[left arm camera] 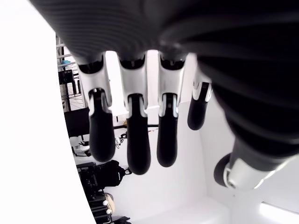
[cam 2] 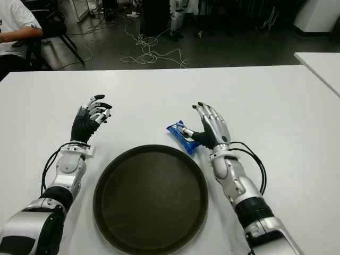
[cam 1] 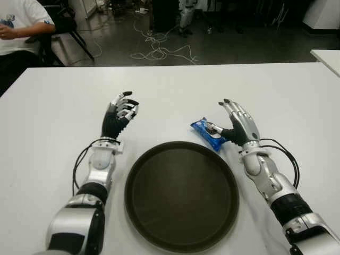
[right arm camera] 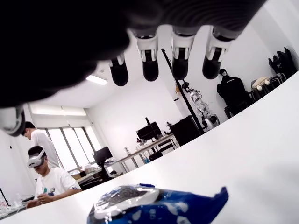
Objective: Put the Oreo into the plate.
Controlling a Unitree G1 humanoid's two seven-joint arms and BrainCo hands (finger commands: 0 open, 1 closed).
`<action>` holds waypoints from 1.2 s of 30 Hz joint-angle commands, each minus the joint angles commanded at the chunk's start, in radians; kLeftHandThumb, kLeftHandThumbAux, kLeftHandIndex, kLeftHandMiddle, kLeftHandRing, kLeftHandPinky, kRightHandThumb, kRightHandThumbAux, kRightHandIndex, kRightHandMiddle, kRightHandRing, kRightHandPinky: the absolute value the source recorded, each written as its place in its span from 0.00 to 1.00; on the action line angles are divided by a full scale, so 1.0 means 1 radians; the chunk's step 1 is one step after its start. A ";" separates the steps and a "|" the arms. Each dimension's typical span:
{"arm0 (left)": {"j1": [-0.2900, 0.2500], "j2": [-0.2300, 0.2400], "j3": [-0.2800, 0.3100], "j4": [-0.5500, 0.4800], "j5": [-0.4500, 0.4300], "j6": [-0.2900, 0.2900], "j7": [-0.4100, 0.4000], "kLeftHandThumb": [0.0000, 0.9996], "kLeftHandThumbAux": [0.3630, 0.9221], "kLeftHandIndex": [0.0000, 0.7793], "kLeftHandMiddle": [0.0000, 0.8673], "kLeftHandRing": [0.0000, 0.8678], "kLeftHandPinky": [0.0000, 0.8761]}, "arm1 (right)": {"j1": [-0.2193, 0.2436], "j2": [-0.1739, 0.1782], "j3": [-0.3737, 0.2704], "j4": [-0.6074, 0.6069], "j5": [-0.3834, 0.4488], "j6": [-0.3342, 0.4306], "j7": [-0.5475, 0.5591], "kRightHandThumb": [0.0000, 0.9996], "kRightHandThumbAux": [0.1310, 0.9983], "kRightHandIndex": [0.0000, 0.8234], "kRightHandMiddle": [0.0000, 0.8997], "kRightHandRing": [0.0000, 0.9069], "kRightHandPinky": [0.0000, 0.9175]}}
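Beside plate (cam 1: 139, 210) rim | Oreo (cam 1: 207, 133) lying diagonal, right thumb on it | right hand (cam 1: 237, 123) fingers spread, empty

floor (cam 1: 223, 48): dark, cables (cam 1: 159, 50) | far wall (right arm camera: 140, 105): seemingly white

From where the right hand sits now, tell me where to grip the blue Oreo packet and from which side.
Grip the flat blue foil Oreo packet across its narrow middle, coming from its right side, where the right hand already sits with its thumb at the wrapper. It lies flat and slanted on the white table, beside the round dark plate, so a thumb-and-fingers pinch probably suits.
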State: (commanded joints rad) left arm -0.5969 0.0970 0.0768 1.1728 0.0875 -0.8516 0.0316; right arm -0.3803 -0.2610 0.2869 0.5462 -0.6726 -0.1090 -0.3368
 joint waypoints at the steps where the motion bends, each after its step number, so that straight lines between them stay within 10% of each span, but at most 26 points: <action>1: 0.000 0.000 -0.001 0.001 0.000 -0.001 0.000 0.52 0.48 0.29 0.48 0.55 0.61 | -0.005 0.000 0.002 0.004 -0.001 0.007 0.004 0.21 0.17 0.00 0.00 0.00 0.01; 21: -0.005 0.004 -0.014 0.002 0.023 0.005 0.026 0.43 0.47 0.29 0.50 0.55 0.62 | -0.079 -0.030 0.061 0.054 -0.050 0.061 0.008 0.20 0.30 0.00 0.04 0.09 0.19; 36: -0.003 0.016 -0.023 0.005 0.033 -0.004 0.030 0.43 0.48 0.28 0.49 0.55 0.62 | -0.255 -0.091 0.240 0.074 -0.223 0.184 0.279 0.19 0.37 0.01 0.08 0.18 0.33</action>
State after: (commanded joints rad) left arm -0.5996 0.1135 0.0535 1.1776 0.1201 -0.8551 0.0613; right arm -0.6356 -0.3525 0.5269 0.6204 -0.8958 0.0746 -0.0575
